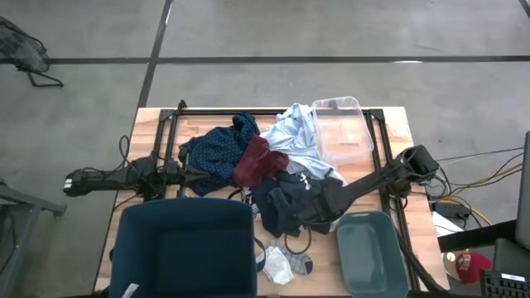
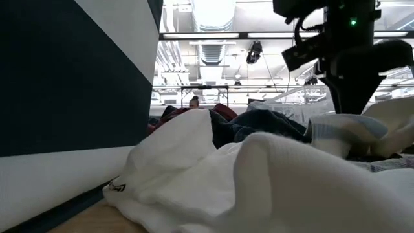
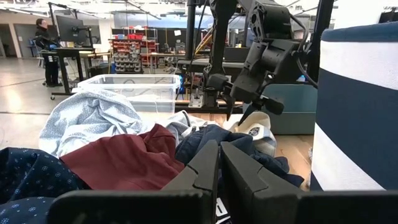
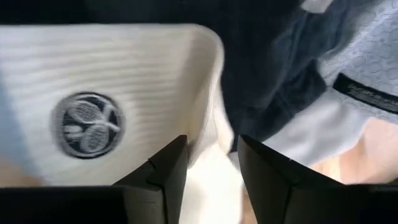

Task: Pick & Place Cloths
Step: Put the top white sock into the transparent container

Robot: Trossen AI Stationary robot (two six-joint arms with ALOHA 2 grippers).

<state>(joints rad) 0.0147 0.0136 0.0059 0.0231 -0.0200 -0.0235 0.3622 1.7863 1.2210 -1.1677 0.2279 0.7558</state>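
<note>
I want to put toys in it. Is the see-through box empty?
Mostly empty. The clear plastic bin shows bare bottom from above; only the pale blue-white shirt drapes against its edge.

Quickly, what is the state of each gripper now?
Left gripper: closed, holding nothing.
Right gripper: fingers apart, over a white sock, not holding it.

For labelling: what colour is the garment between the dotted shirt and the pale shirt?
Maroon; left wrist view.

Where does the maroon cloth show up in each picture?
High: maroon cloth at table centre.
Low: probably the dark red sliver far back, centre.
Left wrist: near, left of middle.
Right wrist: not in it.
Landmark: blue bin, seen in high, low and left wrist.
</note>
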